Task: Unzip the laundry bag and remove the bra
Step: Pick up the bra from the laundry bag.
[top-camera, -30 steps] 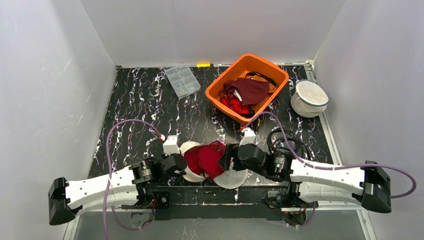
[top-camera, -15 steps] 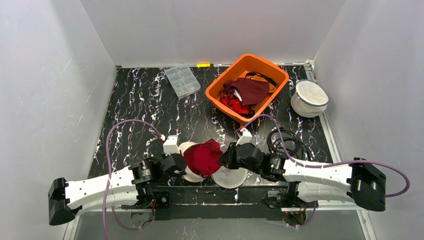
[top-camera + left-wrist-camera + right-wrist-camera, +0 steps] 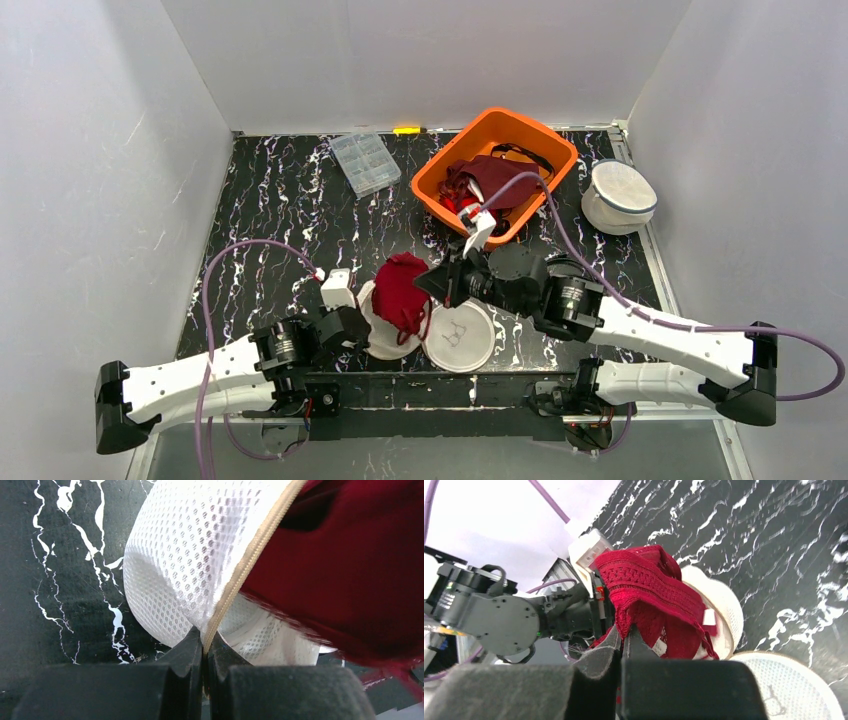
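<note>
My left hand is pressed tight on the beige zipper tape at the rim of the laundry bag. The bag is a stiff white dome of honeycomb mesh sitting at the near edge of the black, white-veined marble table. My right hand is pinched shut on a fold of the bra. The bra is deep red, with banded lace across the top and smoother padded fabric below. It is held lifted over the open bag, its lower part trailing down to the bag's rim. A small white tag is sewn to the bra, but I can't read any print on it. The bag's lid half lies flat just beside the dome, a round mesh disc with a faint dark outline I can't make out. Farther back are an orange plastic bin holding dark red garments, a clear compartment box, and a second mesh bag, round with dark trim.
</note>
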Motion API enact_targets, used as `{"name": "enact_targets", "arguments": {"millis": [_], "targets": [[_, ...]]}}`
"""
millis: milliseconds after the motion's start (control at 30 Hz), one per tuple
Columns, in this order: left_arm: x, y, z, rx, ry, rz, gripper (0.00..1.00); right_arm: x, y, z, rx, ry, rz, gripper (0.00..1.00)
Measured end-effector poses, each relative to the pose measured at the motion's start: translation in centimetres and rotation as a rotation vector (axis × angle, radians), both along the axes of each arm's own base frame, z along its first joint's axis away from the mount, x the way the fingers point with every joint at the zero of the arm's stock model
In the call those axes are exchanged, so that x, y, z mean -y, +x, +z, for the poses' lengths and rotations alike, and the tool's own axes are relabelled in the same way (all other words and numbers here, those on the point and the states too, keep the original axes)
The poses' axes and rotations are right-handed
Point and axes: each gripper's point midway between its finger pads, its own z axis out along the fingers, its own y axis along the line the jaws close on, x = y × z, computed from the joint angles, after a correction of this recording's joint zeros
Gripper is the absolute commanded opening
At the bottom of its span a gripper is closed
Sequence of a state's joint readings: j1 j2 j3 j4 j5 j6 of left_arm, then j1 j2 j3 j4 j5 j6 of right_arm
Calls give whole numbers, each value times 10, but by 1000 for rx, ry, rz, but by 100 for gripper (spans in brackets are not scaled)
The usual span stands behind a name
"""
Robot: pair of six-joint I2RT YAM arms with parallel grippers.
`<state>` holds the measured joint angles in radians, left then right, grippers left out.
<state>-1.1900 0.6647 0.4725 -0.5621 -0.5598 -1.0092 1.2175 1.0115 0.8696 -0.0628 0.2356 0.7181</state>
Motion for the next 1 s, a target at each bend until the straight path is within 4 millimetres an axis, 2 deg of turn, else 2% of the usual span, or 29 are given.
{"name": "enact_targets", "arguments": {"millis": [67, 133, 433, 767, 900, 1000], "targets": [[-1, 1, 2, 4, 2, 4, 0, 0, 0, 21, 58, -23, 29, 1], [-2, 1, 5, 5, 4, 6, 0, 1, 1, 33, 109, -60, 50, 1], [-6, 4, 20, 30, -3, 28, 0, 16, 2, 36, 246, -264, 140, 1], [-12, 4, 22, 39, 1, 36, 0, 17, -15, 42, 270, -255, 247, 1], [-14, 4, 21, 42, 7, 39, 0, 31, -25, 60, 295, -217, 267, 1], [-17, 5, 20, 43, 19, 44, 0, 45, -28, 85, 330, -193, 261, 1]]}}
